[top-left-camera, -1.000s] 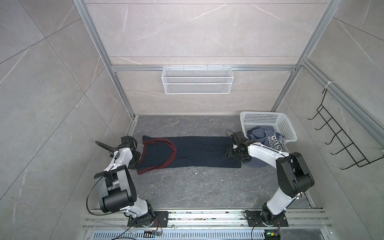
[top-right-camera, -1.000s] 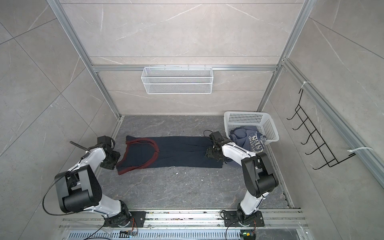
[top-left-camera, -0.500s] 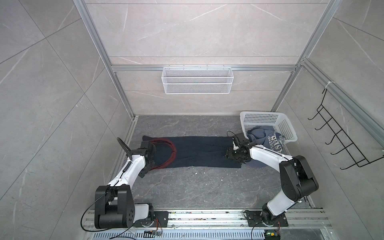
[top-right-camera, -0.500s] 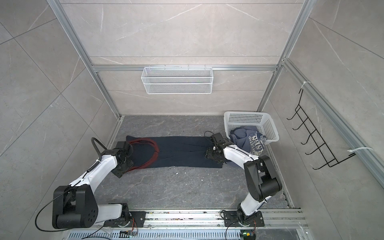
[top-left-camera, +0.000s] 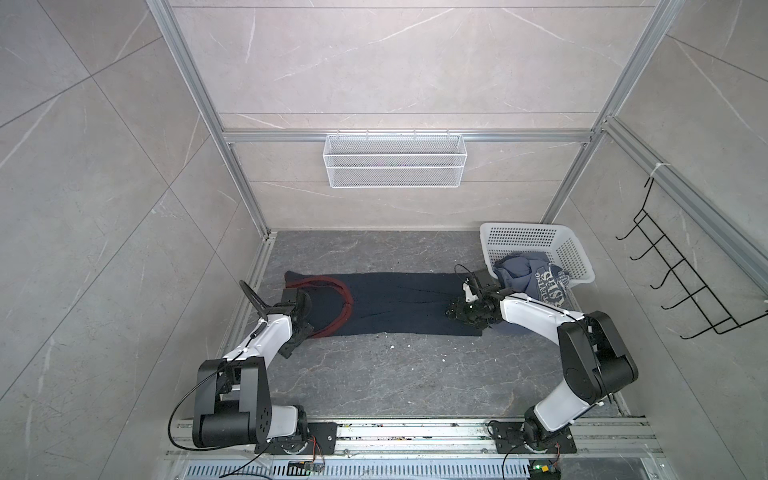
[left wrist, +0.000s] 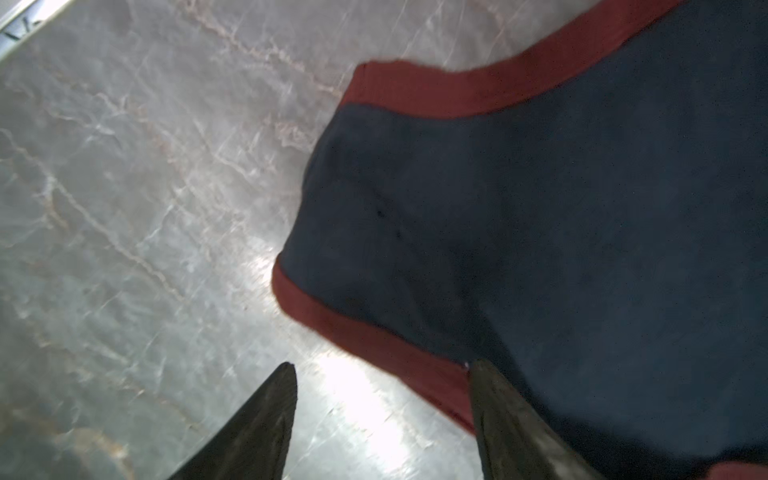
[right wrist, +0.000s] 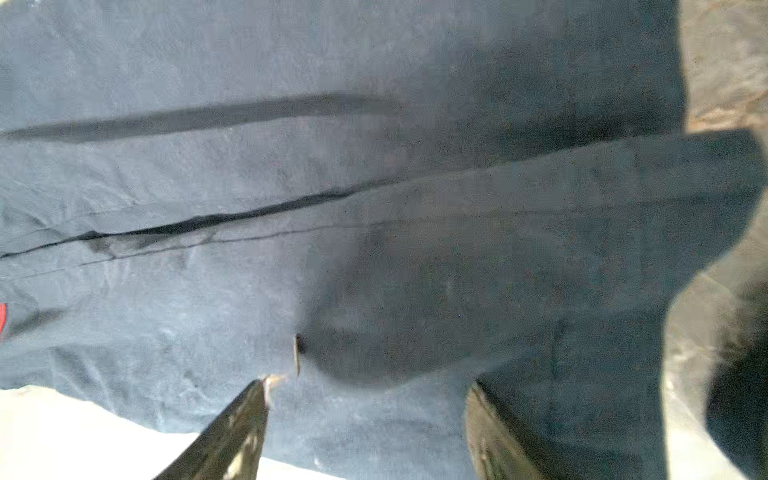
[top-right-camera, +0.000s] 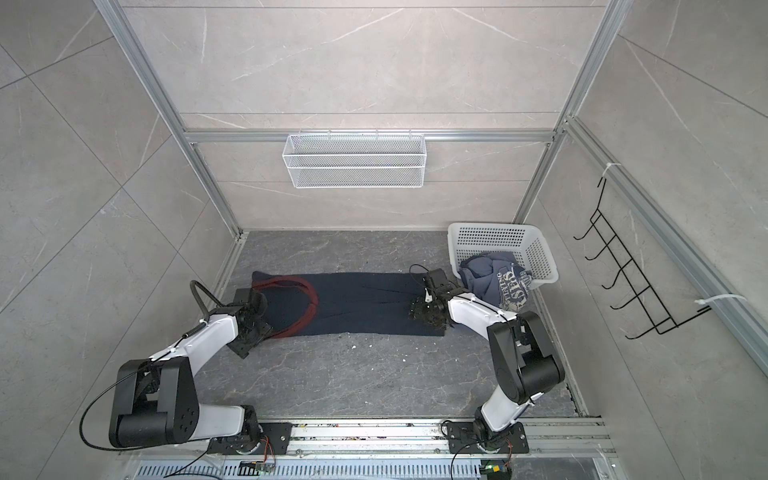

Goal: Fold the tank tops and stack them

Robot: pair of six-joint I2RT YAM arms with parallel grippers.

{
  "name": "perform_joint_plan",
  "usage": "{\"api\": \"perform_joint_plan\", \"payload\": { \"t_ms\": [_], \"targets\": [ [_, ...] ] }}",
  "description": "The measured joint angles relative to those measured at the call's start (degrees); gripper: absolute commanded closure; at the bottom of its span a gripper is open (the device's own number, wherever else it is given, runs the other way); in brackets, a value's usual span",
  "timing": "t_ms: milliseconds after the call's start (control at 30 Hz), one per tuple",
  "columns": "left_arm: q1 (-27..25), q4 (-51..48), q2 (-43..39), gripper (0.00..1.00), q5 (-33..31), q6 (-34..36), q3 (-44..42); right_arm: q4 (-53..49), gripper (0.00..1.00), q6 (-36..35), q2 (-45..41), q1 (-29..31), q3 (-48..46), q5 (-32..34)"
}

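A dark navy tank top [top-left-camera: 399, 303] [top-right-camera: 365, 303] with maroon trim [top-left-camera: 347, 297] lies flat on the grey floor as a long strip, its trimmed end to the left. My left gripper [top-left-camera: 306, 307] [left wrist: 382, 368] is open at that end. One of its fingers [left wrist: 498, 407] is over the maroon edge and bare floor shows between the two. My right gripper [top-left-camera: 455, 311] [right wrist: 365, 386] is open low over the plain hem end, with navy cloth beneath. A slate-blue tank top [top-left-camera: 536, 282] with whitish lettering hangs over the front rim of the basket.
A white perforated basket [top-left-camera: 536, 237] stands at the back right corner, just behind my right arm. A wire shelf [top-left-camera: 395, 166] hangs on the back wall and a black hook rack [top-left-camera: 685, 282] on the right wall. An aluminium rail [top-left-camera: 253, 282] borders the floor at the left.
My left gripper has swung right from the left floor edge onto the navy tank top's trimmed end and its jaws have widened. The right gripper has barely moved.
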Motion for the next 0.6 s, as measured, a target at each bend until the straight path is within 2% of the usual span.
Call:
{"api": "perform_joint_plan", "payload": {
  "t_ms": [300, 500, 567, 600],
  "targets": [
    [3.5, 2.1, 2.1, 0.36, 1.2, 0.7, 2.3, 0.7, 0.24, 0.4, 0.0, -0.2, -0.3, -1.9],
    [1.8, -0.2, 1.8, 0.29, 1.1, -0.2, 3.5, 1.2, 0.24, 0.4, 0.3, -0.2, -0.3, -2.4],
    [1.2, -0.5, 0.5, 0.19, 1.3, -0.5, 2.6, 1.3, 0.23, 0.4, 0.4, -0.3, -0.3, -2.6],
    [1.0, -0.5, -0.2, 0.19, 1.3, -0.8, 2.0, 1.4, 0.24, 0.4, 0.5, -0.4, -0.3, -2.8]
  ]
}}
